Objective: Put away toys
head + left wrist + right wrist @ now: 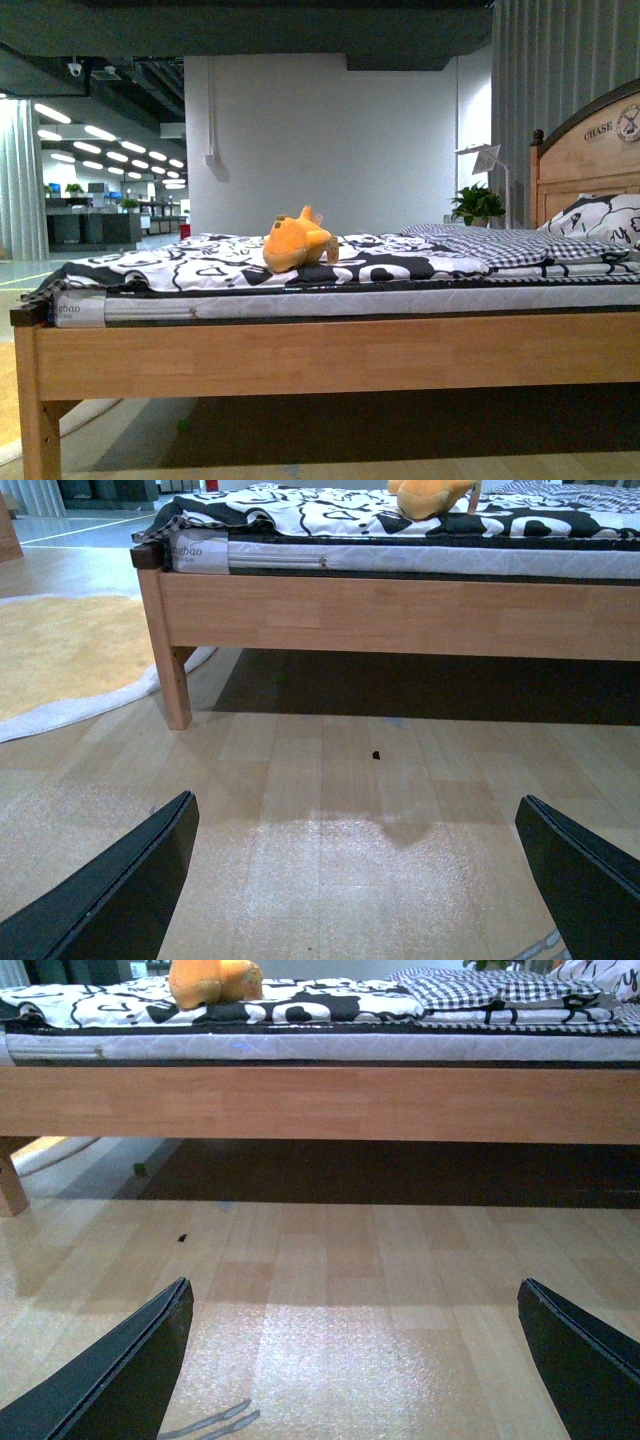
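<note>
Front view: the orange-yellow plush toy point(297, 243) lies on top of the bed point(330, 355), about midway along its near side and a little back from the edge, its pointed tips sticking upward. It rests on a black-and-white patterned bedspread point(190, 265) that covers the mattress point(300, 303). Further right on the bed lie a folded checked blanket point(510, 245) and a patterned pillow point(600, 218) against the wooden headboard point(590, 150). A potted plant point(477, 205) stands behind the bed.

Neither arm shows in this view. In the left wrist view the left pincer point(356, 798) is low over the wooden floor point(330, 770), well apart from the toy, jaws spread wide with only floor between them. A yellow rug point(60, 660) lies beside the bed leg. The right pincer point(353, 1282) is likewise low over the floor, jaws wide apart, facing the bed's side rail.
</note>
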You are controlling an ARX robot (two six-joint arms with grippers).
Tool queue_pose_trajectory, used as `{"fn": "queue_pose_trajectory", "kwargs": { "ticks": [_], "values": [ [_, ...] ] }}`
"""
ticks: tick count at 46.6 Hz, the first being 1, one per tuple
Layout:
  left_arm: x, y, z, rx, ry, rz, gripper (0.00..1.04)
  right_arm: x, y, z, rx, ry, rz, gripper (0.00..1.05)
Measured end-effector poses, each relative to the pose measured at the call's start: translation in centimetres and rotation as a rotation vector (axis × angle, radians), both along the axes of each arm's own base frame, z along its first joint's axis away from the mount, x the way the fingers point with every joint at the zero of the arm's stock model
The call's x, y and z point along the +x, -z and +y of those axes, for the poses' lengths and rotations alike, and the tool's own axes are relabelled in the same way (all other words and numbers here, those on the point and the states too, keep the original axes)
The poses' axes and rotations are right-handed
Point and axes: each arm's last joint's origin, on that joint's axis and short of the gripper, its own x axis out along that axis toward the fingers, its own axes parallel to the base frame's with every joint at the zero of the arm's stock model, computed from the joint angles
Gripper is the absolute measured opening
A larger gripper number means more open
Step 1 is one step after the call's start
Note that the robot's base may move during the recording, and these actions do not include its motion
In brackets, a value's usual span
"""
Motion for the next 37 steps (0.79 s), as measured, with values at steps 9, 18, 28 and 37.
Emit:
{"fn": "queue_pose_trajectory", "kwargs": {
  "ticks": [9,18,28,37],
  "values": [
    [0.0,0.0,0.0,0.0,0.0,0.0,0.99,0.0,0.0,0.0,0.0,0.0,0.0,0.98],
    [0.0,0.0,0.0,0.0,0.0,0.0,0.99,0.0,0.0,0.0,0.0,0.0,0.0,0.98],
    [0.0,-0.01,0.0,0.0,0.0,0.0,0.99,0.0,0.0,0.0,0.0,0.0,0.0,0.98],
    [0.0,-0.01,0.0,0.0,0.0,0.0,0.99,0.0,0.0,0.0,0.0,0.0,0.0,0.98]
  ]
}}
